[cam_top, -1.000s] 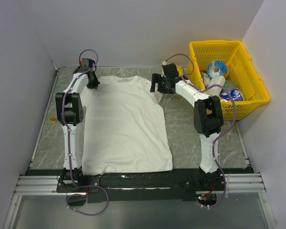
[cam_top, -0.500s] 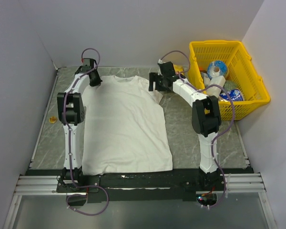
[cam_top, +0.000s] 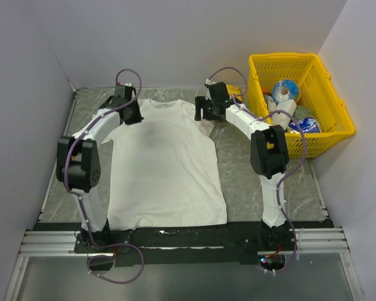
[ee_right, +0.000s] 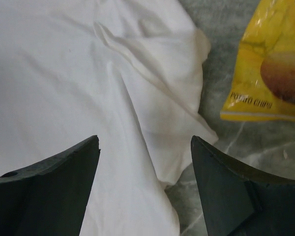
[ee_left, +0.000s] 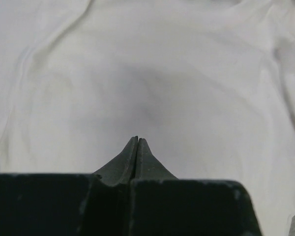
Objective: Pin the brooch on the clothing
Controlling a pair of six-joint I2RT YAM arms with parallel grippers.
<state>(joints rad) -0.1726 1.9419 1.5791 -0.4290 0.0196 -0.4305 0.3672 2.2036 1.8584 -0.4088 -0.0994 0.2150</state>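
The brooch cannot be made out in any view, so its place cannot be told; the white T-shirt (cam_top: pixel 166 169) lies spread flat on the grey marbled bench (cam_top: pixel 250 182), its round neck toward the far wall and its hem along the near edge by the arm bases. The cloth is mostly smooth, with soft folds near the shoulders, and the sleeve (ee_right: pixel 187 98) on the right side is crumpled, its edge turned onto the bare bench. The left gripper (ee_left: pixel 137 142) hangs over the shirt's left shoulder just beside the neckline; its jaws are pressed together with nothing between them, and only white cloth shows beneath. The right gripper (ee_right: pixel 144 140) is at the opposite shoulder, above the seam where the crumpled sleeve meets the body – its jaws are spread wide and hold nothing, and they hang clear of the cloth. Just past that sleeve, a yellow crisp bag (ee_right: pixel 270 64) lies on the bench, apart from the shirt. Farther right, in the far corner, stands a yellow plastic basket (cam_top: pixel 301 59) with several small packages inside – too small to name
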